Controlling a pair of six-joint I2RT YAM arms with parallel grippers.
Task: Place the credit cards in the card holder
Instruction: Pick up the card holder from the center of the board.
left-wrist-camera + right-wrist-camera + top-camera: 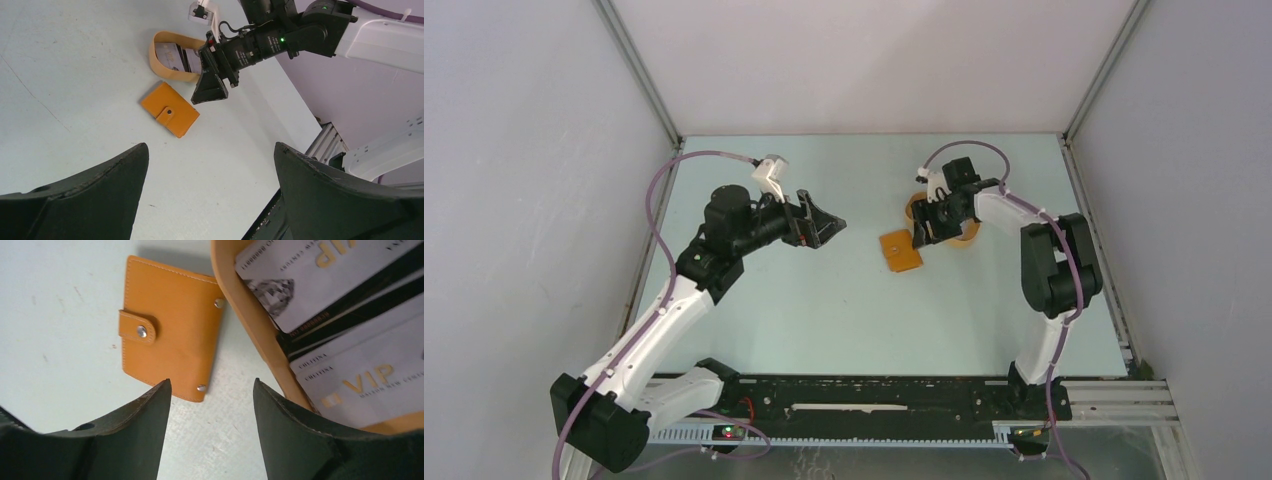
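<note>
A pale blue-green table (824,300), faintly scuffed, stands boxed in by plain white walls (874,60) on three sides, with thin aluminium posts (639,70) rising at the back corners. A black rail (964,392) edges its near side. The light is soft and even.

The right wrist view's top and right edges are cutting off the credit cards (345,300) and their orange tray (247,325), while from overhead the right gripper (924,236) is hiding most of that tray, leaving the cards too small to tell.
</note>
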